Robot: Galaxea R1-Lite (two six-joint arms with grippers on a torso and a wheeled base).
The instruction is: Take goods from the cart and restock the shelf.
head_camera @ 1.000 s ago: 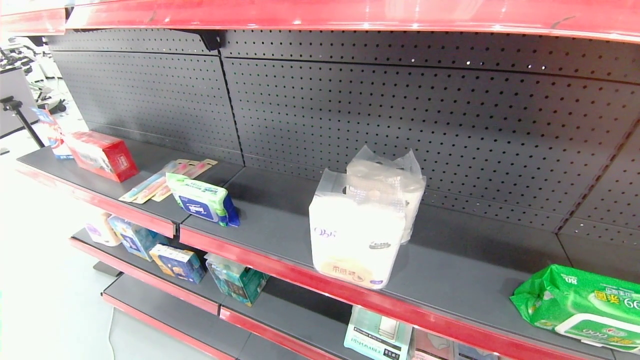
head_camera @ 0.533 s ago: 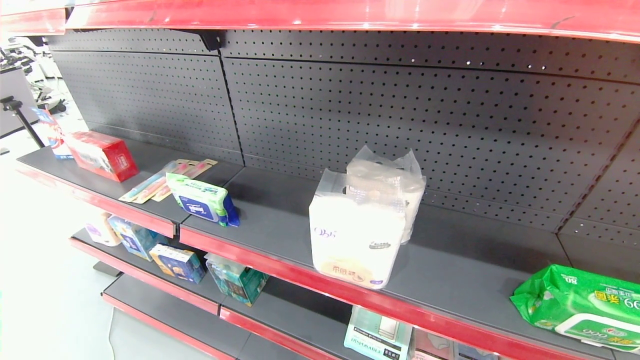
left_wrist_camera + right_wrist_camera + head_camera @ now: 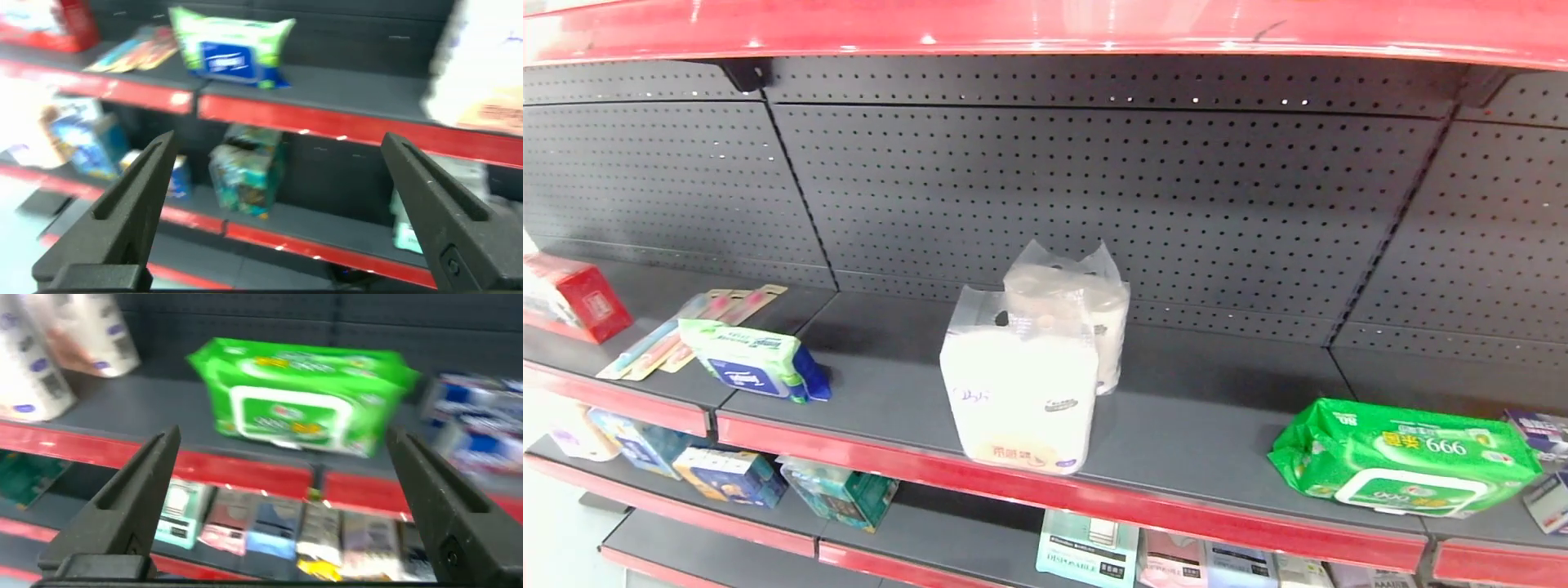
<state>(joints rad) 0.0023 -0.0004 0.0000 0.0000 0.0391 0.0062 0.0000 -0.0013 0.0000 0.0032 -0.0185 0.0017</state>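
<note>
Left end effector [image 3: 278,143] and right end effector [image 3: 282,434] are both open, empty; tissue pack [image 3: 1017,400] stands at the shelf [image 3: 1217,425] front edge.

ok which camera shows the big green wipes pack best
The right wrist view: the green plastic wipes pack sits whole and centred between the open fingers of the right gripper. The head view shows it whole too, lying flat near the right end of the grey shelf.

Ahead of the left end effector [image 3: 278,139], a black perforated back panel [image 3: 1094,188] rose under glossy red trim [image 3: 1045,24]; pale floor [image 3: 543,555] lay leftward.
</note>
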